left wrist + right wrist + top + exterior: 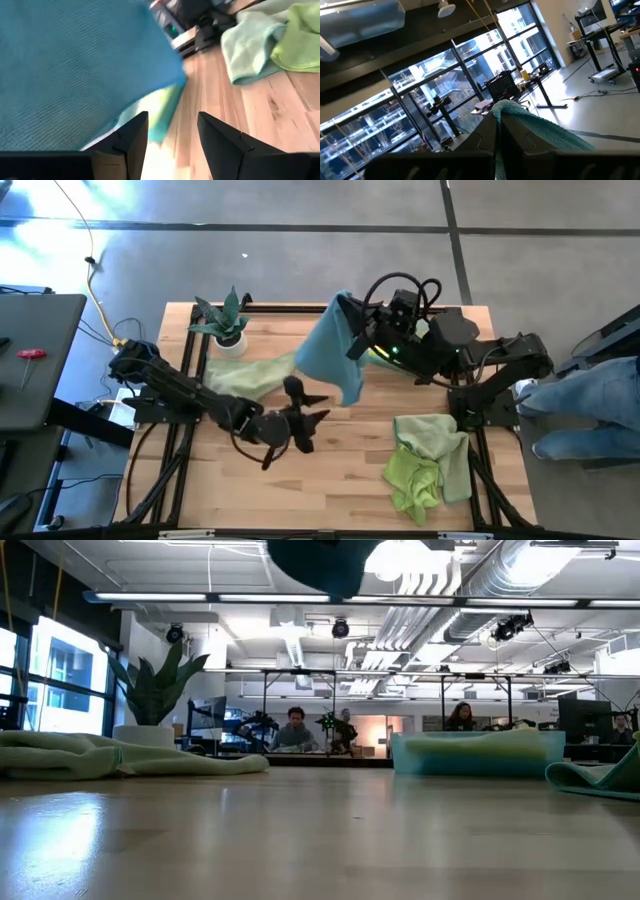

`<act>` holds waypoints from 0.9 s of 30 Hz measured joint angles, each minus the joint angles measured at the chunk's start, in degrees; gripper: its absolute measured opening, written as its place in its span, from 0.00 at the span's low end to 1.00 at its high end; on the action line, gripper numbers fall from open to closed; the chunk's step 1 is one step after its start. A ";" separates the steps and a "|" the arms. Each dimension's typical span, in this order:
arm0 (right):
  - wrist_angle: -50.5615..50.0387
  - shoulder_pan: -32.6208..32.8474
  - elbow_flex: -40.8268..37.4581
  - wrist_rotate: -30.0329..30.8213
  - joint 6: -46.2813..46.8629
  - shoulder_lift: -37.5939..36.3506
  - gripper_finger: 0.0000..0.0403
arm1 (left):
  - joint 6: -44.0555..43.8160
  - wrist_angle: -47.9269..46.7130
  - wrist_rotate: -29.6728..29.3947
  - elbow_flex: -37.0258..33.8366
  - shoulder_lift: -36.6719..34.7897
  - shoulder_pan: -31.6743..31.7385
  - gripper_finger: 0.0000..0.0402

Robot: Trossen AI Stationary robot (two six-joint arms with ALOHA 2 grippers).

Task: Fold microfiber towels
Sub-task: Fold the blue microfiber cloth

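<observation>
From above, the right gripper (347, 308) is clamped on a corner of a soft light blue microfiber towel (333, 345), which hangs down over the middle of the pale wooden table (330, 490). The left gripper (312, 412), fingers apart and empty, sits just beside the towel's lower edge. A pale sage green towel (245, 375) lies flat near a spiky green plant in a white pot (226, 325); crumpled lime and mint green towels (428, 460) sit at the right.

The low view alone shows the office room behind, with seated people (295, 728).

The left wrist view shows the blue weave close up, past its spread fingers (131, 142).

The right wrist view shows pinched teal cloth against windows.
</observation>
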 joint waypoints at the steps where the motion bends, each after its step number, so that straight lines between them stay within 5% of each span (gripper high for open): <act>1: 0.13 -0.35 0.00 -0.08 0.32 0.00 0.00 | 2.39 1.59 0.56 0.00 0.38 -0.47 0.41; 4: 0.43 -1.26 0.00 -0.11 1.49 0.00 0.00 | 7.40 8.31 -0.85 0.00 1.99 -1.79 0.41; 9: 2.47 -1.57 0.00 -0.07 1.95 0.04 0.00 | 14.49 22.38 -11.24 0.02 5.74 -1.84 0.41; 15: 7.52 -1.57 0.00 0.32 0.54 0.09 0.00 | 25.23 30.60 -13.29 0.02 9.95 -0.35 0.41; 20: 7.75 -1.59 0.00 0.23 0.46 0.09 0.00 | 30.91 39.81 -22.96 0.02 11.58 -0.20 0.41; 27: 7.97 -1.57 0.00 0.08 0.61 0.09 0.00 | 30.23 43.67 -22.67 0.02 11.57 1.05 0.41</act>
